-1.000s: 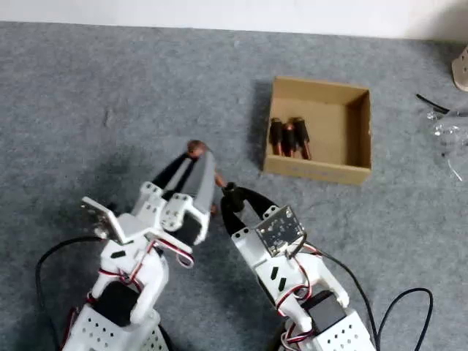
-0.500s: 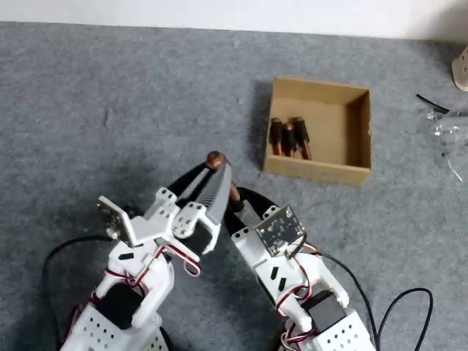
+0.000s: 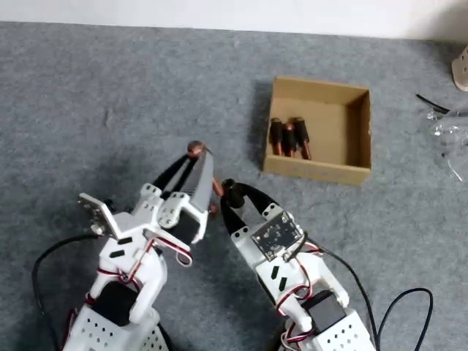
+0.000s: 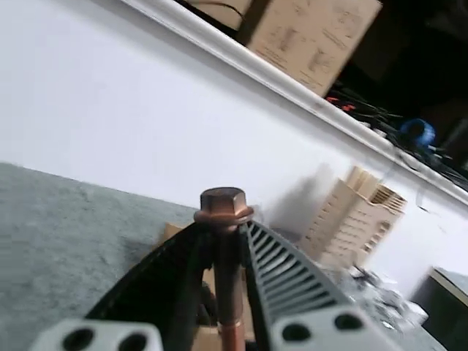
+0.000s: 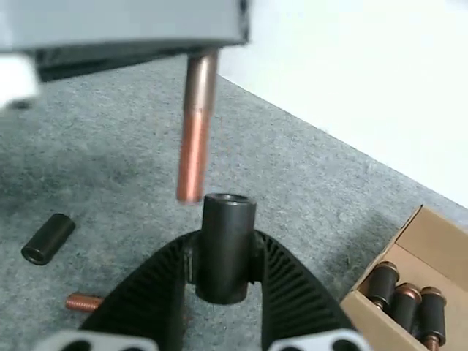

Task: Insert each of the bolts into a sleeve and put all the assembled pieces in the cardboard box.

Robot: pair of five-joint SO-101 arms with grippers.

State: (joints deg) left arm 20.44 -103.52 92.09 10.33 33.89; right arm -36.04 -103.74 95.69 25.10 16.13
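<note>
- Left gripper (image 3: pixel 196 162): clamped on a copper bolt (image 4: pixel 224 206). The hex flange head stands clear above the fingertips and the shank runs down between the fingers.
- Bolt long axis: near upright with a slight tilt, head up, plain end down. In the high view, head and left gripper sit over the grey carpeted table (image 3: pixel 110 88), between the arm bases and the cardboard box (image 3: pixel 357 129).
- Right gripper (image 5: pixel 225 252): clenched on a black sleeve (image 5: pixel 227 245), gripped round its lower half. Sleeve axis is upright with the open bore facing up.
- Bolt to sleeve: the shank's lower tip hangs just beside the sleeve's top rim, off to one side and not in the bore. Contact between them cannot be told.
- Loose sleeve (image 5: pixel 47 238): on its side on the carpet, with one open end facing the right wrist camera.
- Loose bolt (image 5: pixel 82 301): lying flat near the loose sleeve, its far part hidden behind a right gripper finger.
- Three assembled pieces (image 3: pixel 289 137): inside the cardboard box near one side wall. They lie side by side with long axes roughly parallel, black sleeves with copper showing at the ends.
- Writing: the stored cartons (image 4: pixel 314 40) behind the left wrist view carry dark print, too blurred to read.
</note>
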